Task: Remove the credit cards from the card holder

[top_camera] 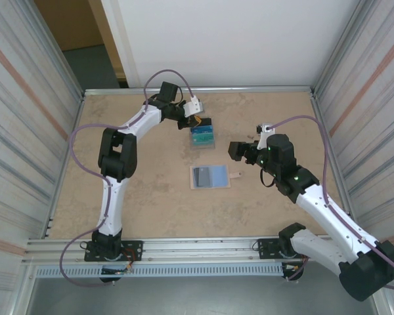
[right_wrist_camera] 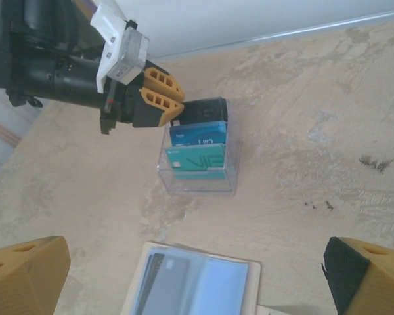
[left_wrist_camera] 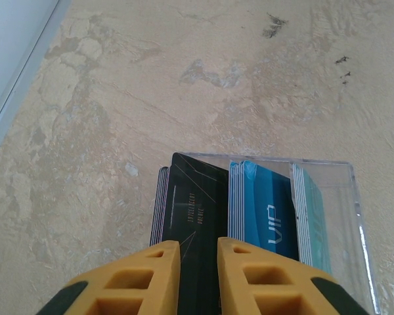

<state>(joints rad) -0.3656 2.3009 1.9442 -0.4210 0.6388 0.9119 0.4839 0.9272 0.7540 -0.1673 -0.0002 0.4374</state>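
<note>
Tan mottled table (top_camera: 151, 197). Left gripper (left_wrist_camera: 198, 246) at narrow slit atop black credit card (left_wrist_camera: 194, 197), upright in clear tray (left_wrist_camera: 354, 197) for sorting; cannot tell if pinching. Right gripper (right_wrist_camera: 194, 256) spread wide above open card holder (top_camera: 209, 177) mid-table, likely ready for next card.

In the left wrist view, the left gripper (left_wrist_camera: 198, 244) hides the lower part of the black card (left_wrist_camera: 196, 197), and the clear box (left_wrist_camera: 352, 190) runs off the bottom edge. In the right wrist view, the bottom edge cuts the card holder (right_wrist_camera: 226, 289); the dark card (right_wrist_camera: 163, 282) inside it is blurred.
</note>
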